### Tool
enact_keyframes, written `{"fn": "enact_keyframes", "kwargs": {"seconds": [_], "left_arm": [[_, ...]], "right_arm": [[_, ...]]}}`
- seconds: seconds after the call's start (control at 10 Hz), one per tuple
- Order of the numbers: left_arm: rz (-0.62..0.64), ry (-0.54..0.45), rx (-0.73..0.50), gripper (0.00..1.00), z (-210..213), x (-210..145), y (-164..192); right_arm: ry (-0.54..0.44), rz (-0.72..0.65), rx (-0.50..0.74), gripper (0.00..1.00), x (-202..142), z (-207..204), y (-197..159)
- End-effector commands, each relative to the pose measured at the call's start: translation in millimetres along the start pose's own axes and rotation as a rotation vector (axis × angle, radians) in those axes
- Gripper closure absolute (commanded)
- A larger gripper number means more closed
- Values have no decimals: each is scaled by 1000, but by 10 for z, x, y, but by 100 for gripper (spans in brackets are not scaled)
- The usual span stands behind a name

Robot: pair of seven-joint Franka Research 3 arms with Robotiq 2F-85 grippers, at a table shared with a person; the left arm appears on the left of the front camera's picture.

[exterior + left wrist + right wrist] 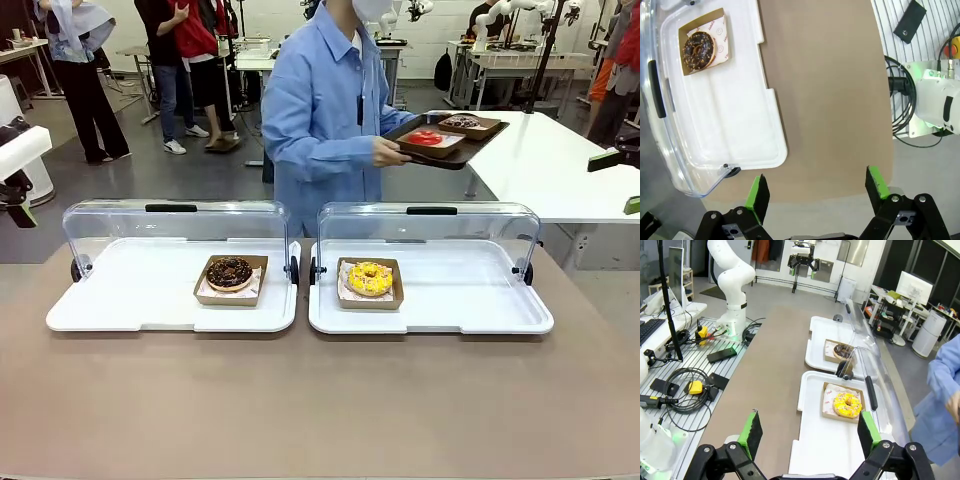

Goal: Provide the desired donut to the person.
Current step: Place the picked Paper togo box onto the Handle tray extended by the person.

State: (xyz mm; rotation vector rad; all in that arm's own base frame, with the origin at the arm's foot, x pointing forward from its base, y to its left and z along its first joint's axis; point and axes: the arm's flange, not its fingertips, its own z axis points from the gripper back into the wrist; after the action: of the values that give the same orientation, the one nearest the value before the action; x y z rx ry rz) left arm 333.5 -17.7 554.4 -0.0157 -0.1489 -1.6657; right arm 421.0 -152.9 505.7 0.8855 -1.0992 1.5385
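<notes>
Though perhaps glazed, person's [325,110] far donuts [440,132] indistinct

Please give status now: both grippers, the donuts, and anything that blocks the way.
Left gripper open, empty, above table edge. Right gripper open, empty. Chocolate donut and yellow donut boxed on white trays, lids raised. Person holds dark tray; nothing blocks.

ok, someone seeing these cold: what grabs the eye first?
Two white display trays with raised clear lids sit side by side on the brown table, the left holding a chocolate donut, the right a yellow donut. Behind them the person in a light blue shirt carries a dark tray with more donuts.
</notes>
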Motion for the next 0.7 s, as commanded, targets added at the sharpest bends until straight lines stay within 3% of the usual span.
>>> {"fn": "enact_keyframes", "kwargs": {"seconds": [0.0,0.5,0.6], "left_arm": [[4,-6,-4,0,-25,-23,-22],[0,0,0,0,-1,0,0],[-48,-181,53,0,86,-241,-138]], "right_arm": [[8,-13,-6,0,14,-24,5],[8,-13,-6,0,14,-24,5],[8,-13,-6,0,14,-24,5]]}}
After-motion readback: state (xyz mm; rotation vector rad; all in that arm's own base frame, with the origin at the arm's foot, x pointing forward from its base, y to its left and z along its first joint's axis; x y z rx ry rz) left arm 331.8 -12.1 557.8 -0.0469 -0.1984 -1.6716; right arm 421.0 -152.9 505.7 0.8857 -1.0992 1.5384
